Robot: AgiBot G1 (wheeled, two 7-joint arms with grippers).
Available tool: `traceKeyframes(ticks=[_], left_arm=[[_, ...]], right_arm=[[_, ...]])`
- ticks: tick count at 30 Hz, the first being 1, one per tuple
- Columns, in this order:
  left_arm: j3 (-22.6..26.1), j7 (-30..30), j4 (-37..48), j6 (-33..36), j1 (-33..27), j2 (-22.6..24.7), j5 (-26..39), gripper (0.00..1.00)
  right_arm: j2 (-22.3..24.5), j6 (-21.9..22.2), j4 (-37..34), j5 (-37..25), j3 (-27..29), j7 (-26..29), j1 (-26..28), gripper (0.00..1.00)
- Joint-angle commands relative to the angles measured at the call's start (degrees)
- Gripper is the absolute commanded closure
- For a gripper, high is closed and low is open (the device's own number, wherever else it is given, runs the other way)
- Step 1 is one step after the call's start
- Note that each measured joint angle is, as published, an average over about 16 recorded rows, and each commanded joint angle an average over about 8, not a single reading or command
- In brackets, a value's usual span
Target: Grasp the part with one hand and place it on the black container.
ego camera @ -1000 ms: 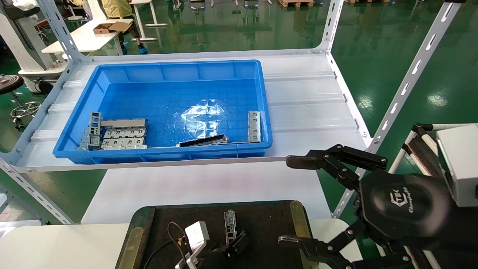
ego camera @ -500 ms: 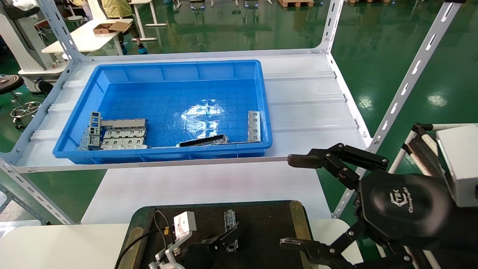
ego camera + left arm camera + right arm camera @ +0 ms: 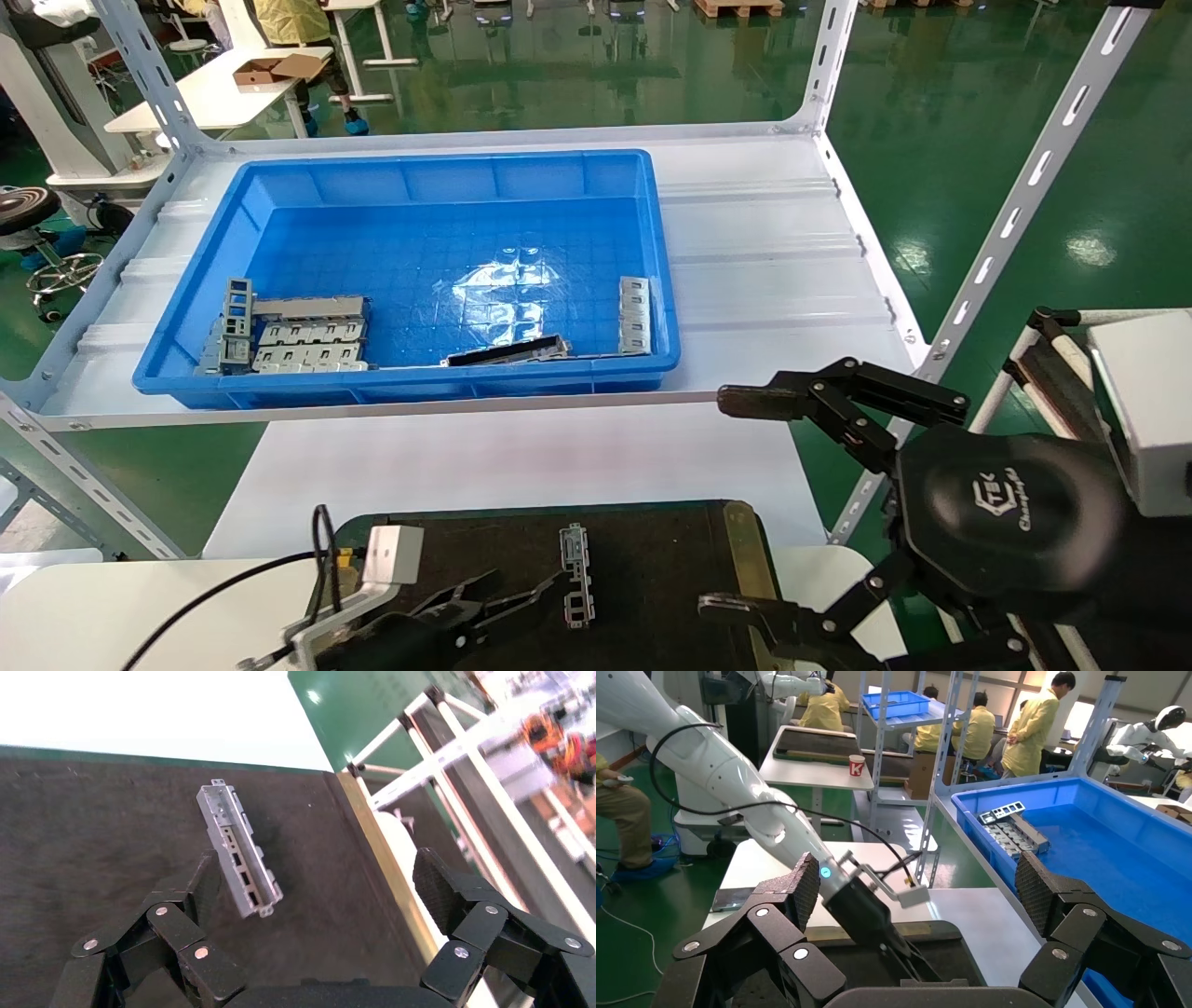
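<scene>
Left hand (image 3: 503, 601) has backed off toward lower left, fingers wide, empty. Part (image 3: 576, 574) lies flat on container (image 3: 652, 550), lower centre. Risk: fingertip clips part while retreating. Right hand (image 3: 745, 503) wide, idle lower right.

Right claw (image 3: 745, 503) housing: embossed logo; cup (image 3: 857, 764): "K".
</scene>
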Motion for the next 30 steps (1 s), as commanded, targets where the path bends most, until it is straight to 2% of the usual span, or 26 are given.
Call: traceKeyframes(ticks=[1, 17, 23, 30], left_arm=[[-1.2, 1.2, 0.1, 4.0, 0.6, -2.1, 0.8, 0.0], [-11.8, 14.7, 0.7, 21.0, 8.0, -11.4, -0.1, 0.0], [-14.3, 17.9, 1.0, 25.7, 9.8, -13.2, -1.7, 0.0], [-15.5, 19.5, 1.0, 28.0, 10.1, -13.9, -2.4, 0.0]], right_arm=[[0.0, 0.0, 0.0, 0.0, 0.0, 0.0, 0.0, 0.0], [0.0, 0.0, 0.0, 0.0, 0.0, 0.0, 0.0, 0.0], [0.0, 0.0, 0.0, 0.0, 0.0, 0.0, 0.0, 0.0], [0.0, 0.0, 0.0, 0.0, 0.0, 0.0, 0.0, 0.0]])
